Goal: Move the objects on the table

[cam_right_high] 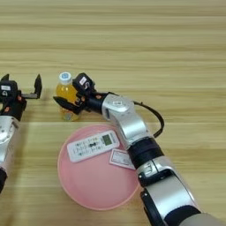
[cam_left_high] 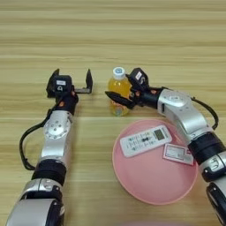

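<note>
The right gripper (cam_left_high: 122, 90) is clasping the orange-drink bottle (cam_left_high: 118, 90) standing upright on the counter (cam_left_high: 132, 31). The left gripper (cam_left_high: 73, 78), fingers spread and empty, is hovering just left; the right eye view crops it. The remote control (cam_right_high: 92, 145) and card-like box (cam_right_high: 121, 159) are lying on the pink plate (cam_right_high: 88, 190).

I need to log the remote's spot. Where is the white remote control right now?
The white remote control lies in the upper left part of the pink plate, beside the white-and-red card, just below the orange-drink bottle at the right claw.
</note>
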Controlling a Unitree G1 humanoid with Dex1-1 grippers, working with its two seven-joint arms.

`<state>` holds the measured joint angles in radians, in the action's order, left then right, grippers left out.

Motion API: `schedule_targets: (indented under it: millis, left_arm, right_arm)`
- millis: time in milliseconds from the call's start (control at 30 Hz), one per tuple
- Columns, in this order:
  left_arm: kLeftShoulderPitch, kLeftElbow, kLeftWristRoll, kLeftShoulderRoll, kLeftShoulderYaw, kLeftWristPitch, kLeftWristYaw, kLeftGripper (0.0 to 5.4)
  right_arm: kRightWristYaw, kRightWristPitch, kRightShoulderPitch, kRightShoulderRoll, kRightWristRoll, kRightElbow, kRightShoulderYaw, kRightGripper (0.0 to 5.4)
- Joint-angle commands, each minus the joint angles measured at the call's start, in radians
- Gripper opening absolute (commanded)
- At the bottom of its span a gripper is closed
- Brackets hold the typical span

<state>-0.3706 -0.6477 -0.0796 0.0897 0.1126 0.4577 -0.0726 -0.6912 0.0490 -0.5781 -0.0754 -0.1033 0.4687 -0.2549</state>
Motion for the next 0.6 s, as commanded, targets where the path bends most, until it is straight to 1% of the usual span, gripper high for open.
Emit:
schedule_targets:
  millis: [33,133,267,400,600]
  left_arm:
    - [-0.005,0.002,0.010,-0.004,-0.006,0.011,-0.002,5.40]
    - [0.001,0.013,0.007,-0.005,-0.004,0.014,-0.003,5.40]
    - [0.008,0.033,-0.005,-0.008,-0.003,0.024,-0.013,5.40]
    - [0.017,0.060,-0.021,-0.014,-0.005,0.033,-0.035,5.40]
    - [0.051,0.151,-0.053,-0.024,-0.015,0.041,-0.094,5.40]
  right_arm:
    - [-0.009,0.006,-0.020,0.009,-0.006,-0.040,0.009,3.52]
    - [-0.013,0.016,-0.017,0.008,-0.011,-0.065,0.012,3.52]
    - [-0.023,0.038,-0.020,-0.006,-0.029,-0.120,0.032,3.52]
    - [-0.025,0.056,-0.040,-0.026,-0.041,-0.142,0.065,3.52]
    - [-0.025,0.069,-0.067,-0.065,-0.055,-0.147,0.114,3.52]
